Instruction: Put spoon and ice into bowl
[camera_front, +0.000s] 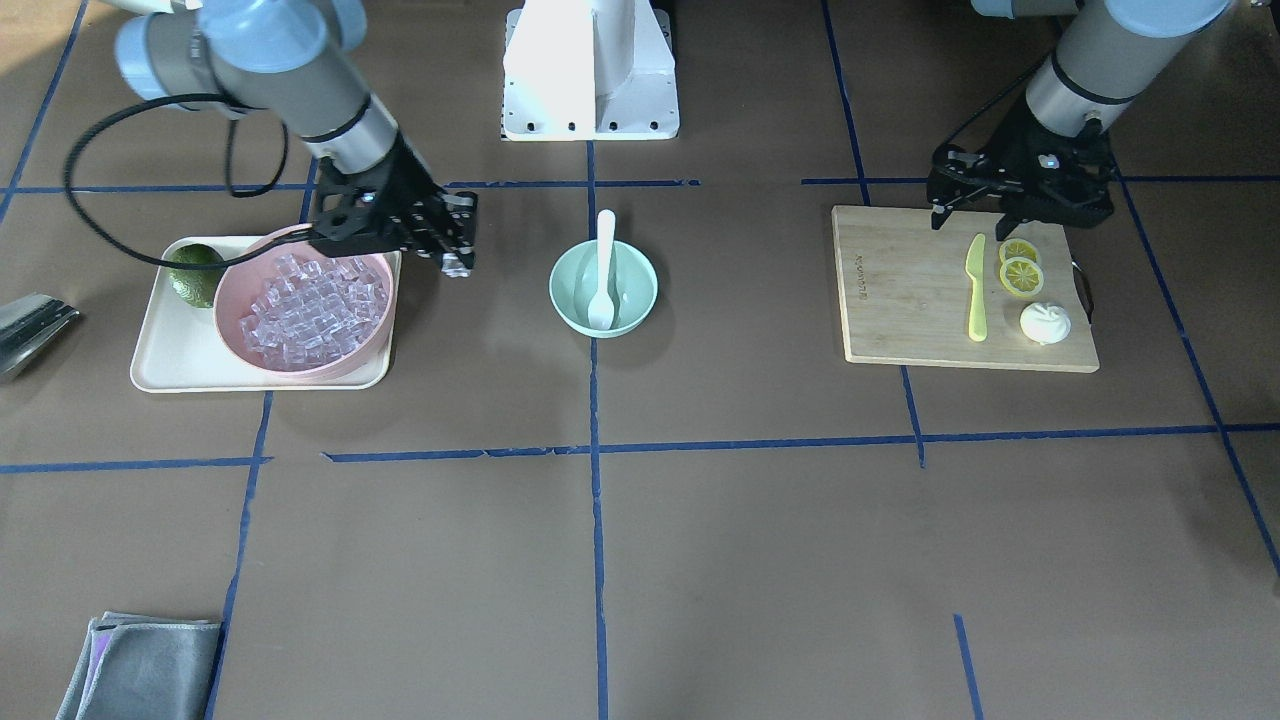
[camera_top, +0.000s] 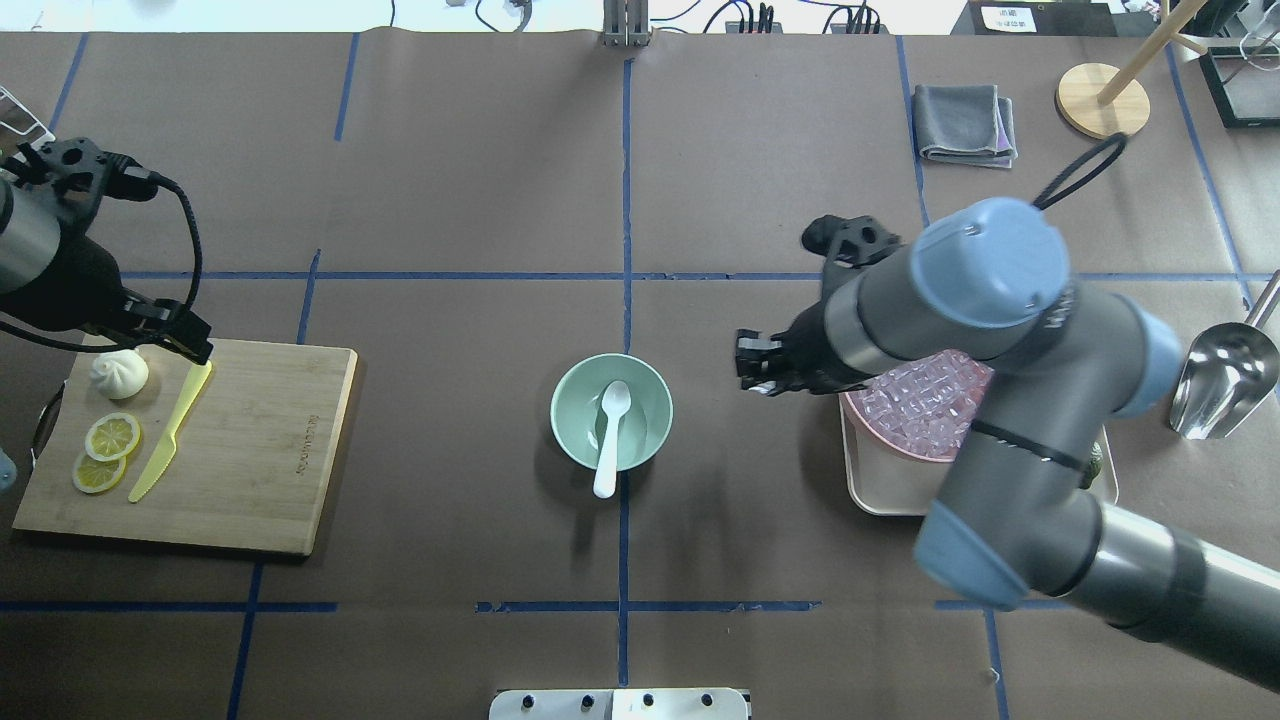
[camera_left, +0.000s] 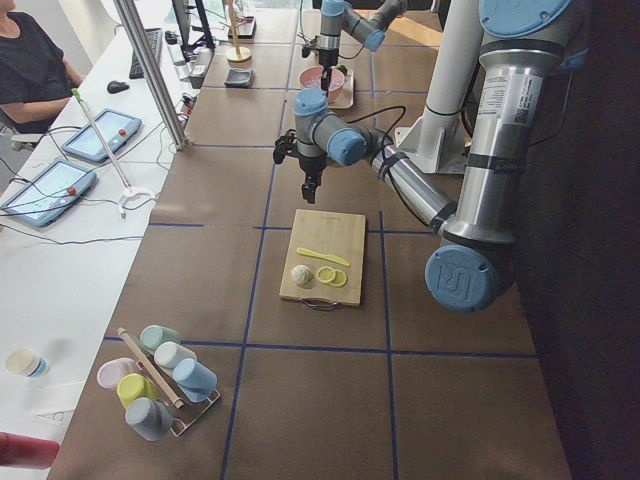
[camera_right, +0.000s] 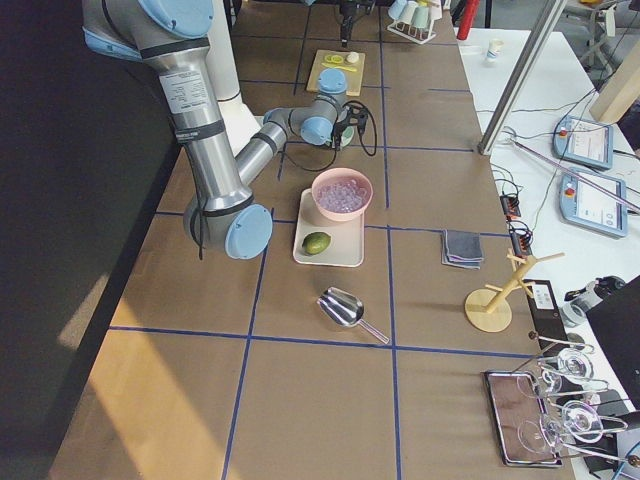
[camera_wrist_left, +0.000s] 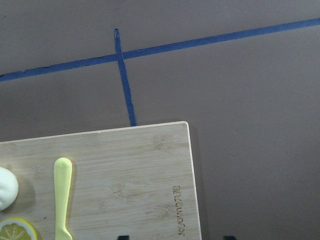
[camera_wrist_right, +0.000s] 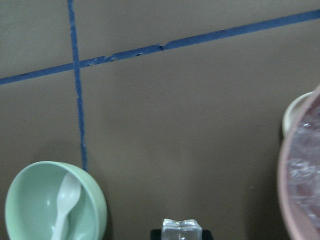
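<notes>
The white spoon (camera_front: 603, 270) lies in the mint-green bowl (camera_front: 565, 300) at the table's middle, its handle over the rim; both also show in the overhead view, spoon (camera_top: 610, 430) in bowl (camera_top: 572, 395). Several ice cubes (camera_front: 310, 310) fill the pink bowl (camera_front: 232, 330). My right gripper (camera_front: 457, 266) hangs between the pink bowl and the mint bowl, above the table, shut on one ice cube (camera_wrist_right: 181, 230). My left gripper (camera_front: 938, 212) is open and empty over the far corner of the cutting board (camera_front: 900, 290).
The pink bowl stands on a cream tray (camera_front: 165, 370) beside a green fruit (camera_front: 195, 275). The board holds a yellow-green knife (camera_front: 976, 290), lemon slices (camera_front: 1021, 272) and a white bun (camera_front: 1045, 323). A metal scoop (camera_top: 1220, 375) and a grey cloth (camera_top: 962, 122) lie on my right side.
</notes>
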